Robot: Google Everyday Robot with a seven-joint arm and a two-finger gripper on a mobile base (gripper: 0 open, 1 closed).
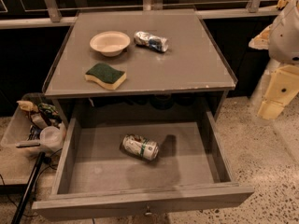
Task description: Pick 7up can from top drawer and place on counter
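The 7up can, white and silver with green markings, lies on its side in the middle of the open grey drawer. The drawer is pulled out below the counter, a flat grey square surface with a thin rim. My gripper hangs at the far right of the view, beside the counter's right edge and above the floor. It is well apart from the can and holds nothing that I can see.
On the counter stand a white bowl, a green-and-yellow sponge and a crushed silvery item with blue marks. A clear bin of clutter sits left of the drawer. Speckled floor lies to the right.
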